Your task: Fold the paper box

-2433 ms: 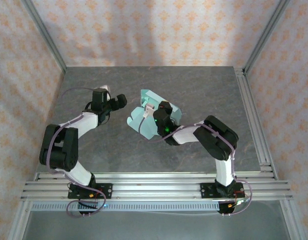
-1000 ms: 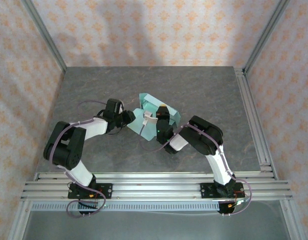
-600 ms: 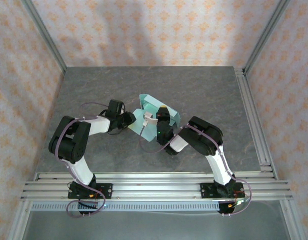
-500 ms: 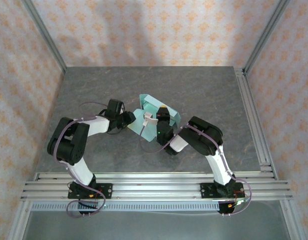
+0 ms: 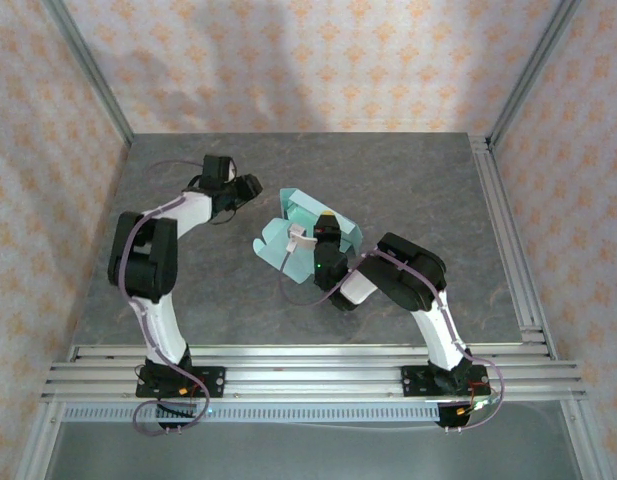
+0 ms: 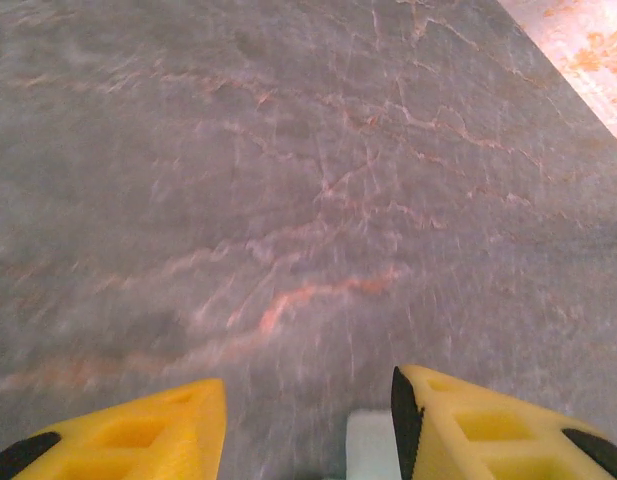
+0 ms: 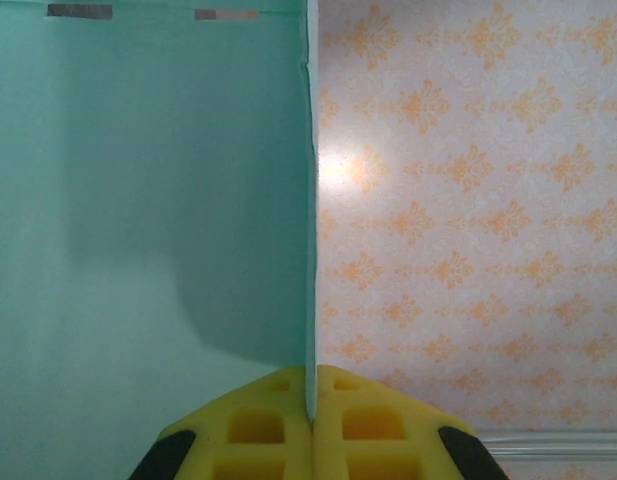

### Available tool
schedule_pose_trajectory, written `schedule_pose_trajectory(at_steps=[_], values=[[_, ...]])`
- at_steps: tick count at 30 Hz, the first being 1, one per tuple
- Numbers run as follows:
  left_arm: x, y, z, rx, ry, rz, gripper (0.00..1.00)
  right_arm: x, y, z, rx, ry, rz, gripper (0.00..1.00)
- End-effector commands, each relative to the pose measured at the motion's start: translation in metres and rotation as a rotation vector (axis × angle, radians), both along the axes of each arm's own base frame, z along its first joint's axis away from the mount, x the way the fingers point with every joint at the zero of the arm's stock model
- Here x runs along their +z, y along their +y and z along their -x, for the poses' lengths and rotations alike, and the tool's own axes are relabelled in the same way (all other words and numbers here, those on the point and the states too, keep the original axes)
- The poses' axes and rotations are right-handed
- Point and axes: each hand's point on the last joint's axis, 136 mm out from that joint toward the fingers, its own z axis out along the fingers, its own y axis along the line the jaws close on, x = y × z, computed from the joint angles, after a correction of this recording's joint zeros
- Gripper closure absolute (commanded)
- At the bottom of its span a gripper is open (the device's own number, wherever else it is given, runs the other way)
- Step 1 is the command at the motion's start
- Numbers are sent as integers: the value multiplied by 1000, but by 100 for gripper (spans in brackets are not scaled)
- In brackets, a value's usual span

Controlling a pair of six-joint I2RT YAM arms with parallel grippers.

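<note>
while the right gripper (image 7: 313, 385) pinches it, the paper box (image 5: 299, 212) sits half-folded.

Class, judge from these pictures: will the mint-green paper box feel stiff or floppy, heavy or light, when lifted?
Probably floppy: the paper box is thin card, its flaps standing at odd angles. Likely very light: the right hand holds a panel by one pinched edge. It may bend if pushed.

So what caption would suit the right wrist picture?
Right gripper pinching the paper box edge, patterned wall behind.
</note>
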Motion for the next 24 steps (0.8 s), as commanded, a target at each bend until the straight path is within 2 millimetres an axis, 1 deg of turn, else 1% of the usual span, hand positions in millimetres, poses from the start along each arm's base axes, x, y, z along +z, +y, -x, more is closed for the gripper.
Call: schedule_pose_trajectory(at_steps=[1, 4, 7, 11, 14, 16, 24], values=[[-12, -9, -12, -63, 45, 6, 52, -7, -3, 4, -12, 13, -9, 100], [-16, -20, -26, -110, 55, 9, 54, -7, -3, 5, -10, 13, -10, 100], [-20, -34, -30, -167, 66, 17, 55, -6, -2, 4, -11, 13, -12, 100], [-22, -60, -26, -272, 64, 40, 56, -7, -2, 4, -10, 15, -9, 100], [-20, -73, -18, -322, 58, 39, 56, -6, -2, 4, -12, 14, -10, 100], [-19, -76, -12, -338, 51, 36, 56, -6, -3, 4, -16, 15, -12, 100], [-20, -71, 8, -330, 31, 35, 54, -6, -7, 2, -28, 16, -18, 100]])
